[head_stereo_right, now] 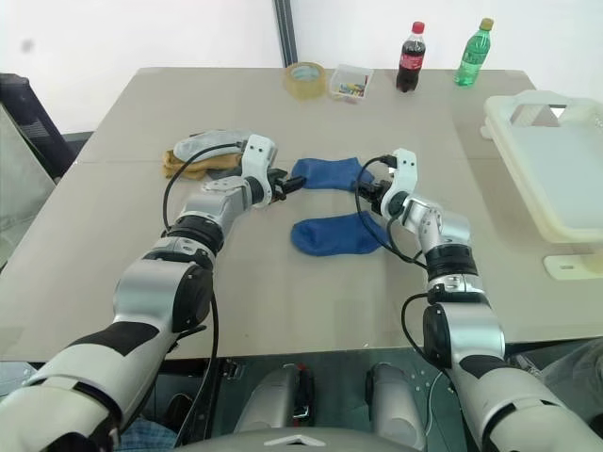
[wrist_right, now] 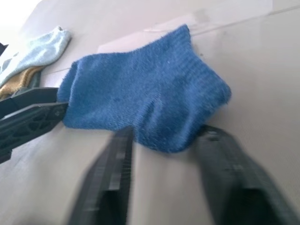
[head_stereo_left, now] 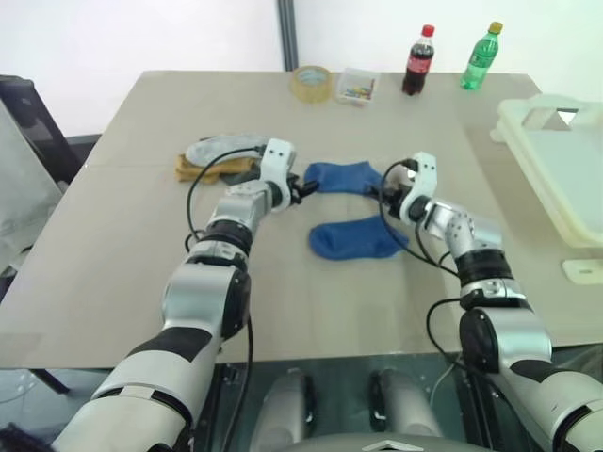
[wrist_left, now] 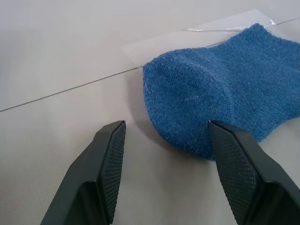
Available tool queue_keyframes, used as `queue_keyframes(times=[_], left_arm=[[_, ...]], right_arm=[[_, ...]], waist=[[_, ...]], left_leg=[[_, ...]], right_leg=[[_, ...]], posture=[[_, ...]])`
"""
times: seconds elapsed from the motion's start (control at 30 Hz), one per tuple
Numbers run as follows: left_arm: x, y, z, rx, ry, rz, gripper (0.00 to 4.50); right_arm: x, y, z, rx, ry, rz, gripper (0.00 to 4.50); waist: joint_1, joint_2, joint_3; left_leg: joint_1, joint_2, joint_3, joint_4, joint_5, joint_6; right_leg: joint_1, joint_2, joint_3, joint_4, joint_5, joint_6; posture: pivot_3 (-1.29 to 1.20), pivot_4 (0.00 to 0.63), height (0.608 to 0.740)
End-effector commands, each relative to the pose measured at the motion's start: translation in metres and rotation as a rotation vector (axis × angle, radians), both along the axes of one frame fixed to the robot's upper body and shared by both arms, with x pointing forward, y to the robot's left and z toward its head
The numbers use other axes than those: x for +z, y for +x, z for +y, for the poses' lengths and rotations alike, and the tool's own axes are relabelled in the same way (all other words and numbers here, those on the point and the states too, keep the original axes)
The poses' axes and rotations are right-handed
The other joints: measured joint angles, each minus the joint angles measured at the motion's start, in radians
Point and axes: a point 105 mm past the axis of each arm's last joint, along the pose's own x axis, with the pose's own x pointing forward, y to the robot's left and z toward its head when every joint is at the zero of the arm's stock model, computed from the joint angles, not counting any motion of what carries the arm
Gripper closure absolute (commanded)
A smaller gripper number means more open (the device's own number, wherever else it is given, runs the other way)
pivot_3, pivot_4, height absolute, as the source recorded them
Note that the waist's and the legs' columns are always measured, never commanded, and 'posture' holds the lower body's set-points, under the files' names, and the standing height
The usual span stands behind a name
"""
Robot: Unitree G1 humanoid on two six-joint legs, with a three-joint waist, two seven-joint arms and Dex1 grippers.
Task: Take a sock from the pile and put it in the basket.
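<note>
Near blue sock (head_stereo_left: 356,239): flat on table (head_stereo_left: 113,282), untouched. Far blue sock (head_stereo_left: 345,176): between left gripper (wrist_left: 166,133) and right gripper (wrist_right: 164,140), both spread about its ends, neither pinching. Pile (head_stereo_left: 219,157): behind left gripper. Basket (head_stereo_left: 556,179): far right. Bottles (head_stereo_left: 418,60): rear edge.

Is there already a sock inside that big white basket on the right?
No. The basket looks bare inside, while both blue socks still lie on the table.
</note>
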Motion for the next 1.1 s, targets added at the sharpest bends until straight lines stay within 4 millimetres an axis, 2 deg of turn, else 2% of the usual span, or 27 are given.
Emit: queue_keyframes(times=[0.03,0.37,0.47,0.57,0.63,0.87,1.1], left_arm=[[-0.015,-0.004,0.005,0.01,0.014,0.043,1.52],[-0.02,-0.006,0.002,0.01,0.009,0.06,1.52],[-0.02,-0.005,0.002,0.015,0.01,0.059,2.25],[-0.02,-0.006,0.0,0.009,0.009,0.058,3.8],[-0.02,-0.006,-0.001,0.004,0.012,0.057,4.48],[-0.02,-0.006,0.0,0.006,0.019,0.043,4.48],[0.003,-0.004,0.002,0.013,-0.158,-0.007,4.48]], right_arm=[[0.014,0.004,0.0,-0.012,0.011,-0.058,4.43],[0.014,0.007,-0.003,-0.037,0.017,-0.062,4.43],[0.014,0.007,-0.003,-0.039,0.015,-0.064,4.5],[0.012,0.007,-0.004,-0.042,0.011,-0.063,4.5],[0.009,0.007,-0.005,-0.045,0.007,-0.06,4.5],[0.01,0.006,0.0,-0.034,0.001,-0.069,4.5],[0.023,-0.002,0.001,0.015,-0.053,-0.142,4.5]], waist=[[0.0,0.0,0.0],[-0.001,0.0,0.0],[-0.002,0.0,0.0],[0.001,0.0,0.0],[0.002,0.0,0.0],[0.002,0.0,0.0],[0.001,0.0,0.0]], left_leg=[[0.0,0.0,0.0,0.0,0.0,0.0],[0.0,0.0,0.0,0.0,0.0,0.0],[0.0,0.0,0.0,0.0,0.0,0.0],[0.0,0.0,0.0,0.0,0.0,0.0],[0.0,0.0,0.0,0.0,0.0,0.0],[0.0,0.0,0.0,0.0,0.0,0.0],[-0.001,0.0,0.0,0.0,0.0,0.0]], right_leg=[[0.0,0.0,0.0,0.0,0.0,0.0],[0.0,0.0,0.0,0.0,0.0,0.0],[0.0,0.0,0.0,0.0,0.0,0.0],[0.0,0.0,0.0,0.0,0.0,0.0],[0.0,0.0,0.0,0.0,0.0,0.0],[0.0,0.0,0.0,0.0,0.0,0.0],[-0.001,0.0,0.0,0.0,0.0,0.0]], posture=[[0.0,0.15,0.74],[0.0,0.15,0.74],[0.0,0.15,0.74],[0.0,0.15,0.74],[0.0,0.15,0.74],[0.0,0.15,0.74],[0.0,0.15,0.74]])
